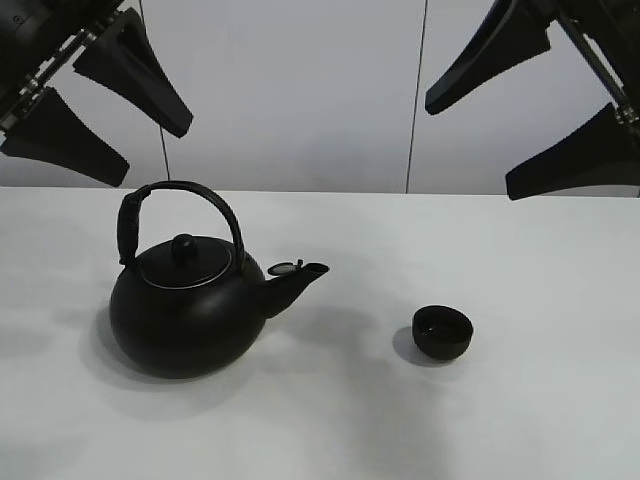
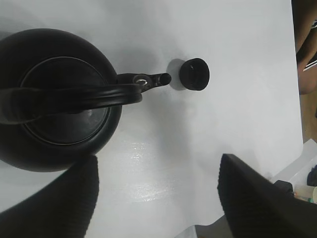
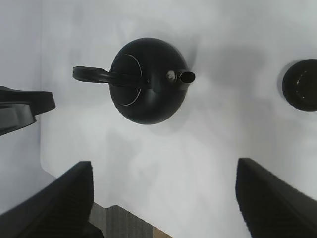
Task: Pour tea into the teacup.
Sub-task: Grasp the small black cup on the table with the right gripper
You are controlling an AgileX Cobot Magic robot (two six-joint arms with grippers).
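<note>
1. Teacup [image 1: 442, 332] stands upright on the white tabletop [image 1: 560, 260], beyond the kettle's spout [image 1: 300, 280] and well apart from it. The spout points toward the cup. Whether the cup holds anything, cannot tell.
2. Kettle [image 1: 185, 315] sits upright with its lid on and its arched handle [image 1: 190, 187] raised over the lid.
3. Left gripper [image 1: 152, 150]: fingers spread wide, holding nothing, hanging high. The handle lies below the fingertips and a little toward the cup side.
4. Right gripper [image 1: 470, 147]: fingers likewise wide apart and empty, high above the table. In the right wrist view the kettle lies roughly midway between them; the teacup is off to one side.
5. Key relation (left wrist view): the handle's long axis runs the same way as the line joining the two left fingers, not across it.
6. Judgement: the left arm is nearer the handle and suits the lift. The wrist likely needs a turn so the fingers close across the bar, then a descent.
</note>
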